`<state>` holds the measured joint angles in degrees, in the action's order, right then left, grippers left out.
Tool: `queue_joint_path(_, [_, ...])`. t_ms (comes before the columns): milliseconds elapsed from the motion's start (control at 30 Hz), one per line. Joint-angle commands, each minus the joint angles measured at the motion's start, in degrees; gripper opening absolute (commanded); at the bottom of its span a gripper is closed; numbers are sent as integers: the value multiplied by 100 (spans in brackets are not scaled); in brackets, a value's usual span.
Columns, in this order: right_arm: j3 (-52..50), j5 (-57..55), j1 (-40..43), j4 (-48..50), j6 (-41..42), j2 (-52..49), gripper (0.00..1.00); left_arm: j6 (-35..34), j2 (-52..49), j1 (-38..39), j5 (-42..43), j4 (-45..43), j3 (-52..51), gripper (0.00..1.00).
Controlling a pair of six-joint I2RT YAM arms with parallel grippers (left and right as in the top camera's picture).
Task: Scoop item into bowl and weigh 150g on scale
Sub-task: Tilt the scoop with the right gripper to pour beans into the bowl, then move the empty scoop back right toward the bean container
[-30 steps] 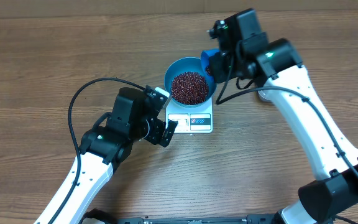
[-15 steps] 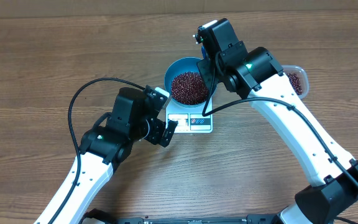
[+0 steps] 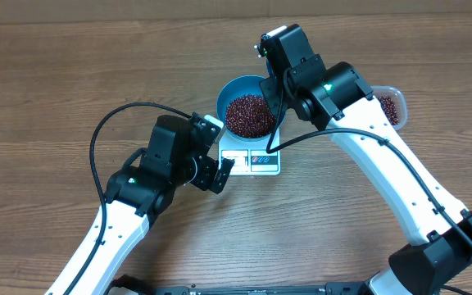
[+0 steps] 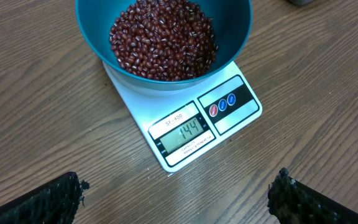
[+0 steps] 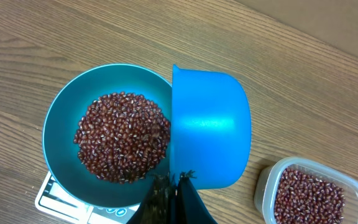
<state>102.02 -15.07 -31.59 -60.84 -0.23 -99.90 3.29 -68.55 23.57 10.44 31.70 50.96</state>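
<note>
The right gripper [image 5: 174, 184] is closed on the near end of a small blue scoop [image 5: 210, 127]. The scoop is held on its side, with its rounded back turned to the wrist camera. Its long axis runs straight away from the gripper, and its open mouth is faced left, toward the bowl [image 5: 58, 134]. The scoop's left edge is seen over the bowl's right rim; whether the two touch cannot be told. The bright blue bowl is partly filled with a heap of small, dark red-brown beans [image 5: 123, 137]. It is set on the white scale [image 5: 55, 202], of which only a corner is shown at the lower left. To the right of the gripper, apart from the bowl, a clear plastic tub [image 5: 263, 186] holding more of the same beans is stood on the wooden tabletop [image 5: 42, 50].

The left gripper [image 4: 176, 204] is spread wide and nothing is gripped. Its dark fingertips [image 4: 51, 199] are seen at the lower corners of its wrist view, over bare tabletop. Just beyond them the scale is laid at a slant, its display edge turned toward this gripper, and 144 is shown in the window. The bowl is carried on the far part of the scale and overhangs its sides.
</note>
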Motion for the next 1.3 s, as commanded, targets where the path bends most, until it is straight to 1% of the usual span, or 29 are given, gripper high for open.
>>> queue_joint_path(0, [125, -74, -28, 57, 2, 122, 4, -72, -33, -20, -35, -2, -7, 100])
queue_joint_path(433, [125, -24, -26, 61, 2, 122, 4, -72, -33, -20, -35, -2, -7, 100])
queue_joint_path(533, [125, 393, 35, 98, 2, 122, 4, -72, -33, -20, -35, -2, -7, 100])
queue_joint_path(667, [125, 927, 317, 103, 9, 177, 4, -72, -33, -20, -35, -2, -7, 100])
queue_joint_path(767, [125, 1425, 837, 79, 26, 435, 4, -72, -33, -20, -35, -2, -7, 100])
queue_joint_path(833, [125, 1561, 1139, 42, 26, 586, 4, -72, -33, -20, -35, -2, -7, 100])
queue_joint_path(900, [125, 1805, 2004, -197, 24, 859, 4, -72, -33, -20, -37, -2, -7, 99])
queue_joint_path(933, [125, 1923, 2299, -302, 20, 885, 4, -72, -33, -20, -35, -2, -7, 100])
queue_joint_path(1000, [122, 2293, 2754, -481, -125, 887, 4, -72, -33, -20, -35, -2, -7, 100])
queue_joint_path(1133, [96, 3501, 3744, -688, -457, 874, 4, -72, -33, -20, -35, -2, -7, 99])
queue_joint_path(1200, [94, 3707, 4118, -743, -459, 868, 4, -72, -33, -20, -35, -2, -7, 100])
queue_joint_path(1267, [85, 3705, 4275, -782, -466, 852, 4, -72, -33, -20, -35, -2, -7, 100])
